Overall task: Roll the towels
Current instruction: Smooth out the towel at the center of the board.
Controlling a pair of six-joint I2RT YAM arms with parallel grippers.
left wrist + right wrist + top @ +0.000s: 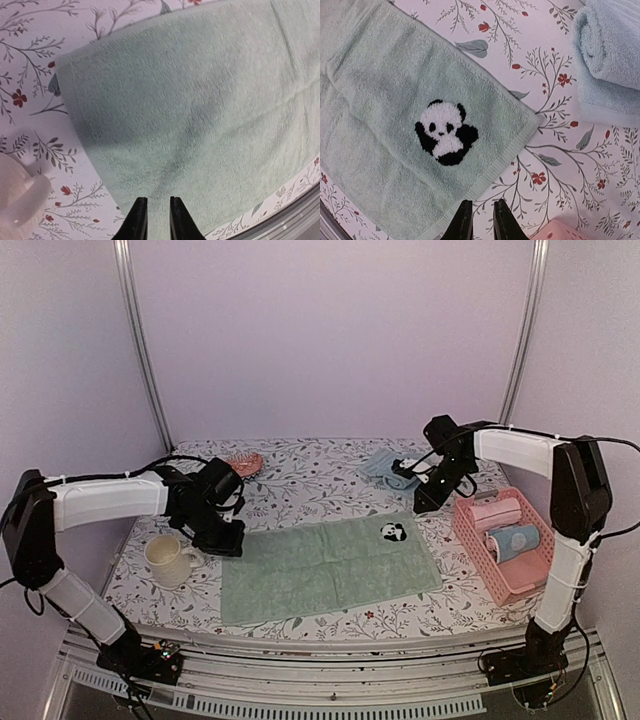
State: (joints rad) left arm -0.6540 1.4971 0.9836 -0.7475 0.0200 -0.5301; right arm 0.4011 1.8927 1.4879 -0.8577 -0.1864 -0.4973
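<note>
A pale sage green towel (pixel 330 565) lies spread flat across the middle of the table, with a panda patch (pixel 393 532) near its far right corner. My left gripper (pixel 228 543) hovers over the towel's far left corner. Its jaws stand slightly apart over the green terry (pixel 200 100), with nothing between them (pixel 153 200). A light blue towel (pixel 390 470) lies rolled at the back right, also seen in the right wrist view (pixel 610 50). My right gripper (pixel 420 505) hangs just past the panda corner (pixel 445 132), narrowly open over the bare floral cloth (pixel 482 202).
A cream mug (pixel 170 560) stands left of the green towel, close to my left arm. A pink basket (pixel 470 535) at the right holds a pink roll and a blue dotted cylinder. A small pink item (pixel 245 462) lies at the back left.
</note>
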